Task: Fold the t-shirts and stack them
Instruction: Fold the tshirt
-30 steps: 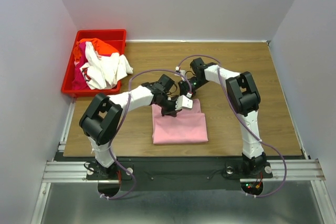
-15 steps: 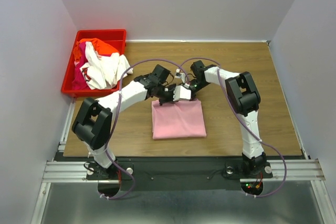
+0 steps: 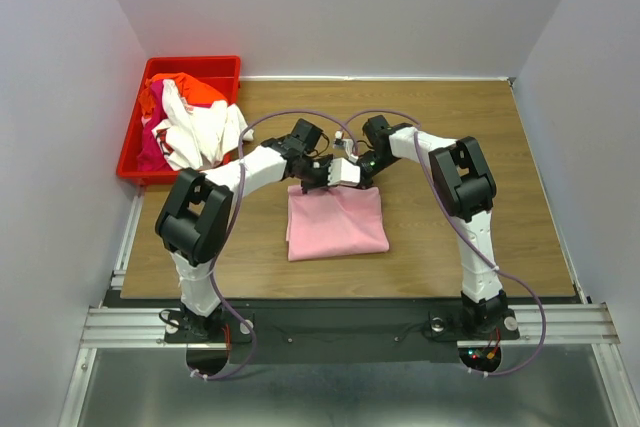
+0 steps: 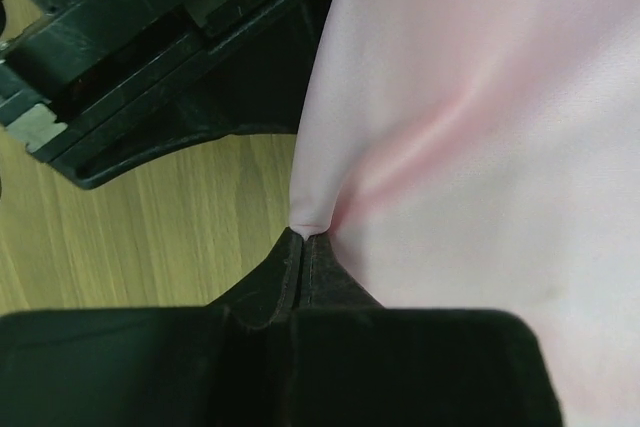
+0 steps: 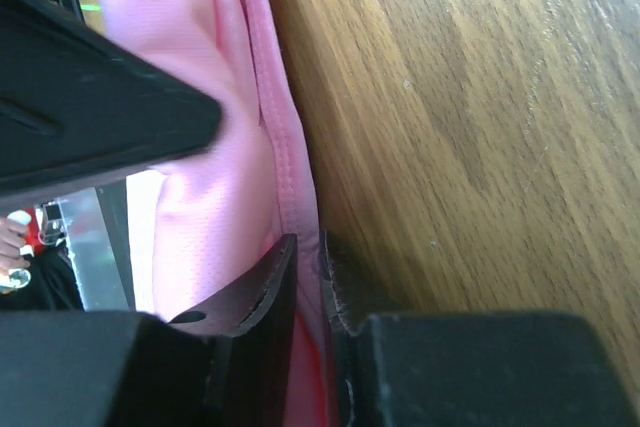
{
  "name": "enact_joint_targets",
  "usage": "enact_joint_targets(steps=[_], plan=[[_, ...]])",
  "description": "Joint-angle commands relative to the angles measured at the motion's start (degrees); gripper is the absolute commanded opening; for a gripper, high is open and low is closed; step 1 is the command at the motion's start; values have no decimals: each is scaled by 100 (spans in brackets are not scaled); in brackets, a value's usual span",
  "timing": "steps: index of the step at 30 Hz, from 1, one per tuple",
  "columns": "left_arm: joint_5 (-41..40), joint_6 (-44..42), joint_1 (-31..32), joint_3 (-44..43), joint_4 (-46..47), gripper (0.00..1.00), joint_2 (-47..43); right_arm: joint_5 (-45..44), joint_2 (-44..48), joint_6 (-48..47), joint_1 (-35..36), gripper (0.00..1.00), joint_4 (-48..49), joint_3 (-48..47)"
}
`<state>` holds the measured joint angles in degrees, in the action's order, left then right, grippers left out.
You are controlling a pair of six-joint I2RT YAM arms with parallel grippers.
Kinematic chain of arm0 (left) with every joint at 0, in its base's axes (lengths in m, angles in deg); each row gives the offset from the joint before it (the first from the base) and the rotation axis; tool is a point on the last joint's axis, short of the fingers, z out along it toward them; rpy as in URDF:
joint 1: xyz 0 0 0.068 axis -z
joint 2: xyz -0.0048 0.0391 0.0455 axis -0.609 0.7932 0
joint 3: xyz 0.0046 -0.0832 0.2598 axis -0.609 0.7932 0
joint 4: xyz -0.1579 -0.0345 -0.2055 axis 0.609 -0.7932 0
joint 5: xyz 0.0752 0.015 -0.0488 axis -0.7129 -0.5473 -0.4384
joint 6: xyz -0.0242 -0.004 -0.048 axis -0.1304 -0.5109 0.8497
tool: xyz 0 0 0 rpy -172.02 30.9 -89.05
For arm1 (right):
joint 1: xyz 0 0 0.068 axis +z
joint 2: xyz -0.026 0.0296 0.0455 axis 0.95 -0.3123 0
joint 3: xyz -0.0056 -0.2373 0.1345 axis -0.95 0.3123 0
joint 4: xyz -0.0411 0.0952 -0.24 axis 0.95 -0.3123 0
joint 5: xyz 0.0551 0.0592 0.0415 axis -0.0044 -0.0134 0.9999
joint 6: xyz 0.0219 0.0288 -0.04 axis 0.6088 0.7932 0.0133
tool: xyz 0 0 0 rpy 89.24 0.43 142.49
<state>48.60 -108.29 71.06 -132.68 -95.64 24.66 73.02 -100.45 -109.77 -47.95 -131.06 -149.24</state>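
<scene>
Left gripper (image 4: 303,239) and right gripper (image 5: 308,247) are both pinching the far edge of the pink t-shirt (image 3: 337,222) lying on the wooden table (image 3: 450,127).

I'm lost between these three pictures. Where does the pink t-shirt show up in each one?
Top external: the pink t-shirt lies folded, centre of picture.
Left wrist: the pink t-shirt fills the right side, its edge pinched by the left end effector.
Right wrist: the pink t-shirt is a strip at left, its hem in the right end effector.
Shared landmark: the wooden table.
</scene>
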Motion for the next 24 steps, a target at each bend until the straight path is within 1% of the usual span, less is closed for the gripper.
enact_joint_targets(steps=[1, 4, 5, 7, 8, 9, 11, 12, 14, 15, 16, 18, 22, 24], plan=[[-58, -82, -32, 37, 313, 6, 10, -1178, -242, -247, 49, 25, 72, -46], [-102, -82, -40, 11, 208, 10, 28, -1670, -93, -133, 40, 32, 72, -248], [-119, -108, -40, 19, 156, 10, 19, -1802, 38, -107, 23, 39, 72, -379], [-163, -161, -67, 54, 94, 11, -69, -2179, 171, 7, -47, 44, 81, -573], [-181, -161, -84, 63, 76, 13, -95, -2285, 232, 34, -83, 49, 81, -757], [-198, -170, -93, 63, 85, 19, -165, -2399, 363, 60, -109, 51, 81, -863], [-269, -91, -155, 11, 120, 28, -236, -2681, 496, 165, -223, 54, 90, -1039], [-260, -65, -190, -42, 111, 35, -314, -2725, 557, 201, -267, 56, 90, -1222], [-251, 92, -268, -243, 41, 43, -385, -2892, 716, 306, -408, 56, 81, -1390], [-208, 189, -321, -288, 58, 44, -455, -2910, 786, 324, -460, 56, 81, -1452], [-120, 225, -365, -323, 50, 48, -595, -2867, 882, 368, -583, 56, 81, -1496], [-67, 427, -506, -315, 76, 49, -806, -2674, 1154, 456, -706, 54, 55, -1471], [248, 963, -673, -78, 14, 49, -1184, -2112, 1752, 421, -821, 52, -68, -874], [381, 1209, -665, 247, 119, 49, -1351, -1883, 2024, 438, -821, 52, -156, -443]])
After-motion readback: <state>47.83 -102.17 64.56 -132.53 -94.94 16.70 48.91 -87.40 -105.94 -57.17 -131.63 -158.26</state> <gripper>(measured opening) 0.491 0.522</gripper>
